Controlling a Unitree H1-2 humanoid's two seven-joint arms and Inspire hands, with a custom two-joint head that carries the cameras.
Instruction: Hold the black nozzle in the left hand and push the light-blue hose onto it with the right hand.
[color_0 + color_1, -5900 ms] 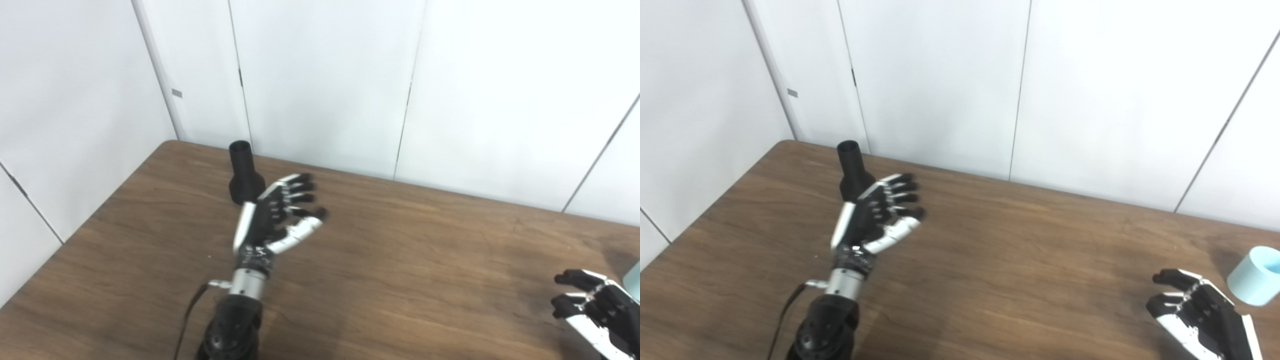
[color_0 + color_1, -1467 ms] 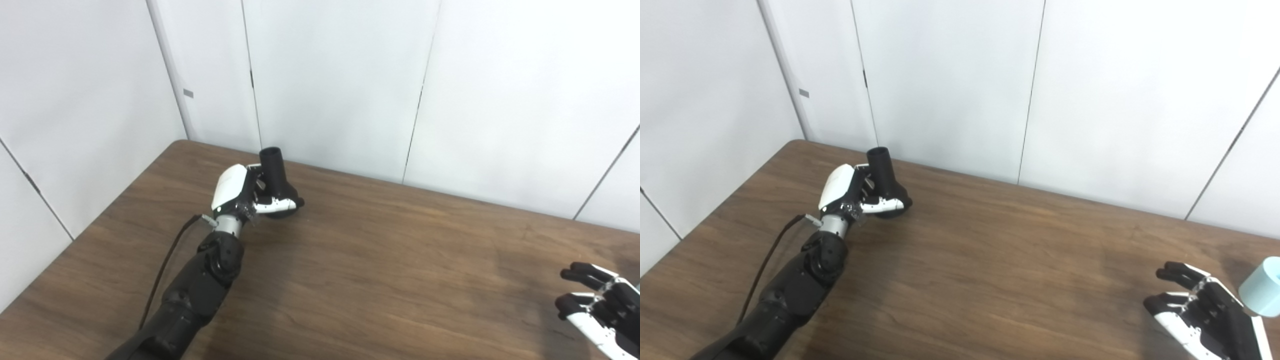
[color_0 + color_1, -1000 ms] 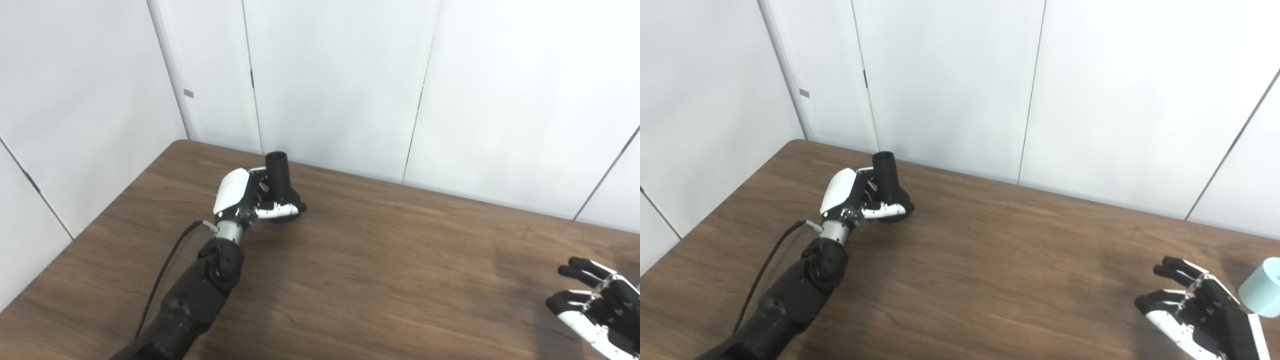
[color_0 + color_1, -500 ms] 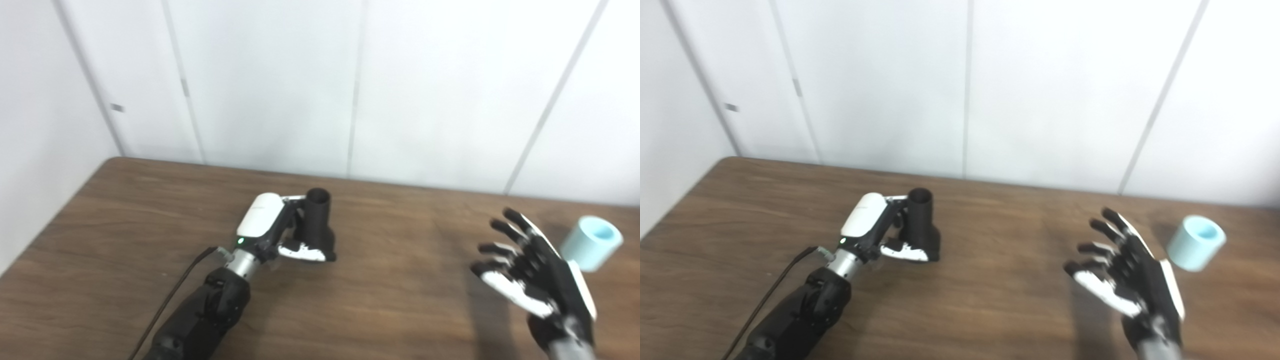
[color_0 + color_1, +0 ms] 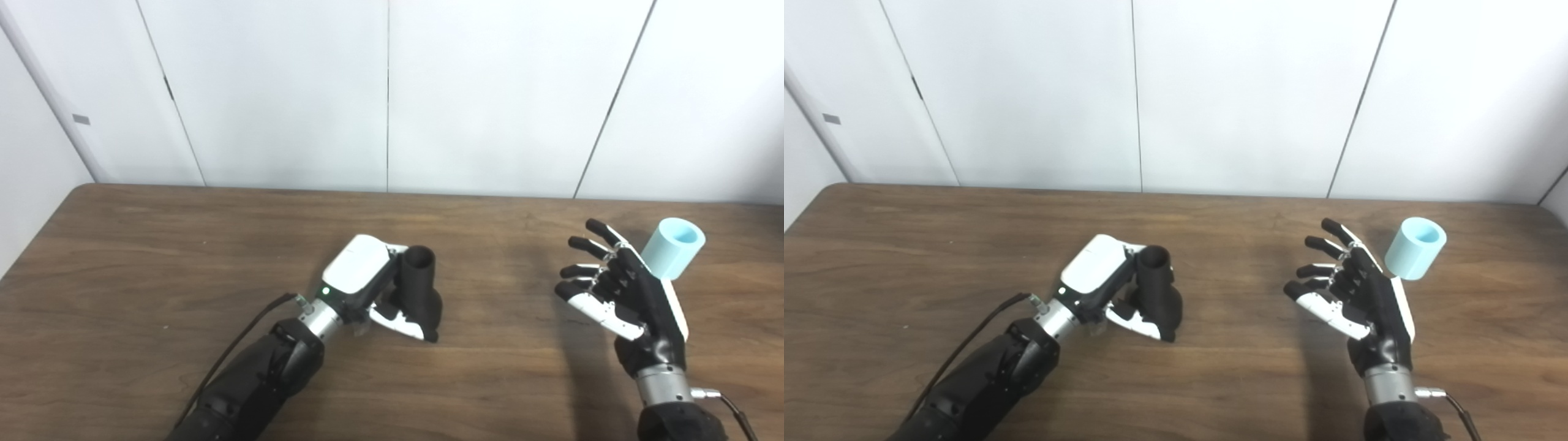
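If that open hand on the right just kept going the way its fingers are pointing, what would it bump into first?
Probably nothing on the table. The right hand points up and leftward toward the far edge and the white wall. The light-blue hose sits off to its right, outside that line, though depth is hard to judge.

The worktop (image 5: 153,257) is shown in dark brown with a streaked wood grain. The nozzle (image 5: 419,294) is plain matt black. The hose (image 5: 672,248) is rendered in pale light blue, a shade deeper inside its mouth. The left hand (image 5: 373,294) is seen with a white back and black fingers, a white thumb segment and a small green light near the wrist. The right hand (image 5: 625,294) is black with white thumb and edge. The wall panels (image 5: 490,92) are white with thin dark seams.
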